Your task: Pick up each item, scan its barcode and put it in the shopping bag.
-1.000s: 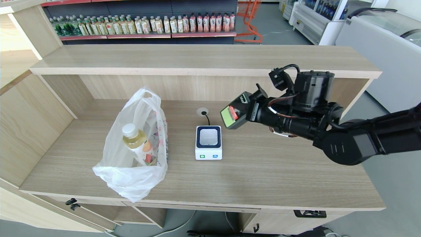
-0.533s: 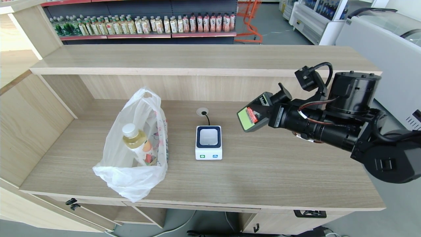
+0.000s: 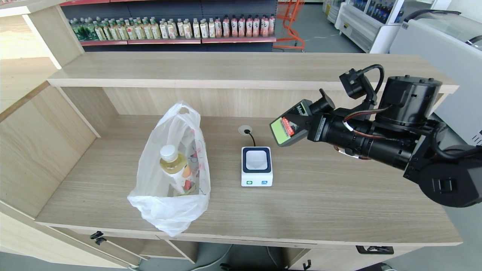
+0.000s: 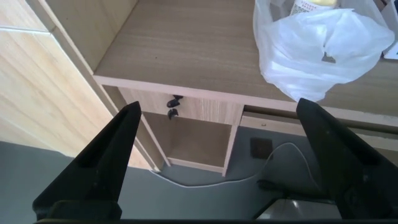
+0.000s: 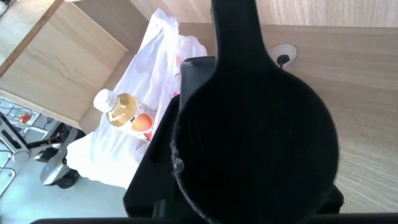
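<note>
Wood table (image 3: 339,203) has shop shelves (image 3: 177,30) of drinks behind it. Scanner (image 3: 256,165) sits mid-table beside the bag (image 3: 169,210). Right jaws grip a box (image 3: 286,130); left jaws are open, empty.

Right hand (image 3: 305,125) clenched, left hand (image 4: 217,163) spread.
</note>
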You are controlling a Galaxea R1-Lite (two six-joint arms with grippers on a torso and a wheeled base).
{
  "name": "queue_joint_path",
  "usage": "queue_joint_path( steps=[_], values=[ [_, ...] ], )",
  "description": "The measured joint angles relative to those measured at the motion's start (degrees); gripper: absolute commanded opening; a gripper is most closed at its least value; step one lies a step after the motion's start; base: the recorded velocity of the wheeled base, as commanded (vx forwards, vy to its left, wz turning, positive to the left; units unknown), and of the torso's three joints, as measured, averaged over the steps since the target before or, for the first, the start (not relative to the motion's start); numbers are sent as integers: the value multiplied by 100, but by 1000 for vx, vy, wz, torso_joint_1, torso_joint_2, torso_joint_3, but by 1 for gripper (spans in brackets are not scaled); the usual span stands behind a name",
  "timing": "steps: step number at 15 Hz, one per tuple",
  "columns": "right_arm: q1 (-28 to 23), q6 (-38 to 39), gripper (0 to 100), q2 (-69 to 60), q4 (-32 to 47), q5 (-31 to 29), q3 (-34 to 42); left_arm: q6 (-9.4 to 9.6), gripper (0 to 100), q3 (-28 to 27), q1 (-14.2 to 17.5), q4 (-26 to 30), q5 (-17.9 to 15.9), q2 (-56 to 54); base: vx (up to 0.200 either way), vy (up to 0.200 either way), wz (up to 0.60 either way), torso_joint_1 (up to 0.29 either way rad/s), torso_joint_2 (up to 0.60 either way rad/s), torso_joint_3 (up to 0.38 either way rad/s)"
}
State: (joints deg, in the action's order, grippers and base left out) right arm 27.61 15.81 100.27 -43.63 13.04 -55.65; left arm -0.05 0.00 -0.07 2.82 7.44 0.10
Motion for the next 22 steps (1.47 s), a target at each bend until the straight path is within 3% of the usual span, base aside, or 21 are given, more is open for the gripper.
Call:
queue_joint_path(
  steps=[5, 7, 13, 22],
  values=[
    [69, 0, 0, 190, 30, 182, -429, 0, 100, 0, -2, 0, 2, 0, 0, 200, 0, 3, 7, 1],
    [144, 0, 0, 422, 263, 217, -978, 5, 100, 0, -2, 0, 0, 0, 0, 200, 0, 7, 2, 2],
    [383, -139, 0, 1393, 1059, 312, -2426, 15, 100, 0, 2, 2, 0, 0, 0, 0, 0, 0, 0, 0],
    [350, -352, 0, 2478, 909, 428, -2853, 18, 100, 0, -2, 2, 0, 0, 0, 0, 0, 0, 0, 0]
  ],
)
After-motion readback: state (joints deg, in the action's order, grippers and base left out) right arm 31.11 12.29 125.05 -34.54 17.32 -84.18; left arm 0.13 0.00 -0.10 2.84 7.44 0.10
